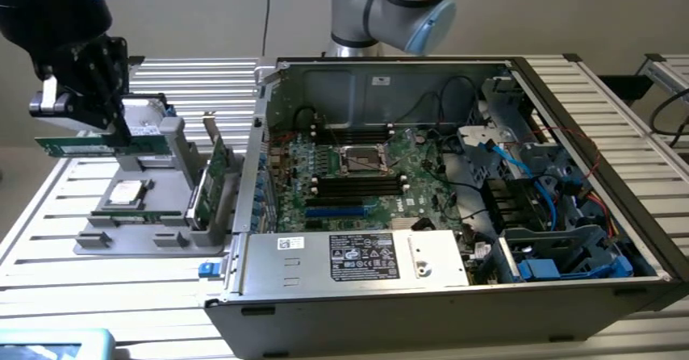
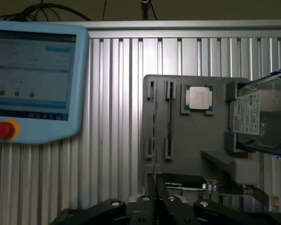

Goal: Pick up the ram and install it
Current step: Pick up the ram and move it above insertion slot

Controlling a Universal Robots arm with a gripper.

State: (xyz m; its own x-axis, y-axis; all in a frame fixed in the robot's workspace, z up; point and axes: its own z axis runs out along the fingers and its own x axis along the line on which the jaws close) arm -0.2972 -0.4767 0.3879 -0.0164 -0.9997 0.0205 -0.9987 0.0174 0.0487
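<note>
Ribbed metal worktop (image 1: 48, 215), open PC case (image 1: 431, 328) on the exterior view's right. Jaws were clamped on the ram (image 1: 76, 144), held up over the grey tray (image 1: 119, 243) at that view's left. Pickup looked done. The board's slots (image 1: 356, 184) looked empty, so the install was left.

Soft, even room light here, nothing harsh. In the exterior view the slatted table (image 1: 630, 134) glares pale on the exterior view's left. The case (image 1: 356, 85) is shadowy inside, and the gripper (image 1: 108, 132), upper left, goes nearly black above the green ram (image 1: 64, 145). In the wrist view the pendant screen (image 2: 33, 70) is washed out and the hard drive (image 2: 267, 112) has a sheen.
</note>
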